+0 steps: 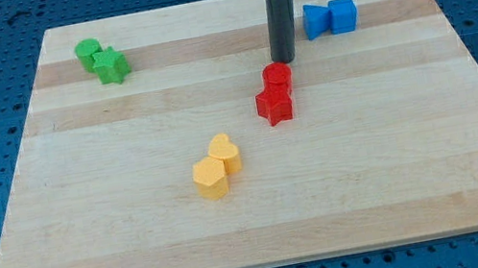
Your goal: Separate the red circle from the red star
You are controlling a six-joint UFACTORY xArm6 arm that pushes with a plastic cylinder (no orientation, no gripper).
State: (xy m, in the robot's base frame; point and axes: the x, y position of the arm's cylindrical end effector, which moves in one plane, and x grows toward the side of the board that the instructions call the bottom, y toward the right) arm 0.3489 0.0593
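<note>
The red circle (277, 77) sits near the board's middle, touching the red star (274, 104), which lies just below it in the view. My tip (284, 59) is at the end of the dark rod, just above and slightly right of the red circle, very close to it or touching it.
A green circle (88, 52) and green star (111, 66) sit together at the top left. Two blue blocks (330, 17) sit at the top right. Two yellow blocks (217, 167) sit below the middle. The wooden board (421, 172) lies on a blue perforated table.
</note>
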